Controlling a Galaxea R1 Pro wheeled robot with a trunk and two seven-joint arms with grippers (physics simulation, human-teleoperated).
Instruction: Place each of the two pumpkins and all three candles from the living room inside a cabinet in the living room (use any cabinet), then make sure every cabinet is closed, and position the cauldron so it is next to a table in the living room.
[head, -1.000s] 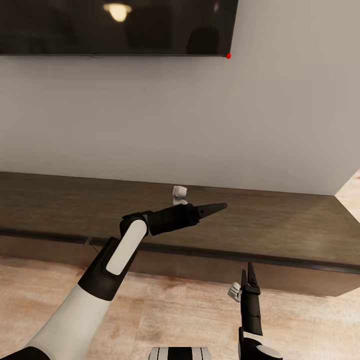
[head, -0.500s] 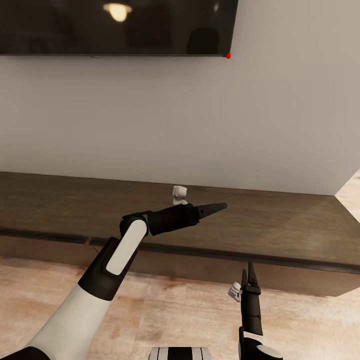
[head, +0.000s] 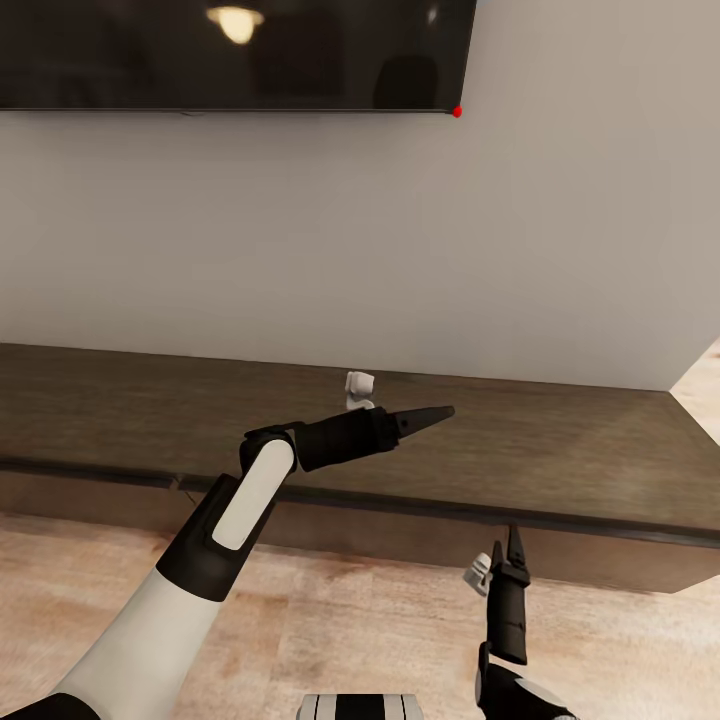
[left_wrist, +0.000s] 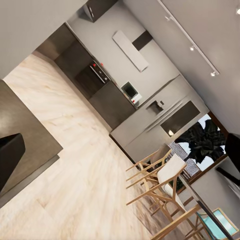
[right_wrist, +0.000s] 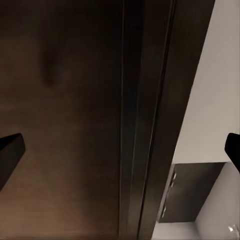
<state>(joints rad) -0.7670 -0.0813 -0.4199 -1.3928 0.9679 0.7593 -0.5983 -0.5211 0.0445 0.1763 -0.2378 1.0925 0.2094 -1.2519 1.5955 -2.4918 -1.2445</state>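
Here we face the cabinet (head: 560, 450), its drawer fronts shut as far as we can judge. Our right gripper (head: 506, 545) points at the front just ahead, fingers spread wide in the right wrist view. Our left gripper (head: 430, 414) hovers above its top, its fingers also spread wide. Handleless and stiff, the front likely needs hooking at its upper seam (right_wrist: 131, 120), visible close up there. The left wrist view shows a distant kitchen (left_wrist: 107, 87).

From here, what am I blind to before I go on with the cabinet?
- Cabinet: head view cuts off its left end, and the left arm covers part of the front, so not every drawer seam can be checked.
- Left gripper: seen side-on in head view; jaw opening readable only in left wrist view.
- Pumpkins, candles, cauldron: their whereabouts cannot be told.
- Right wrist view: close to dark wood, so drawer edges are hard to tell apart.
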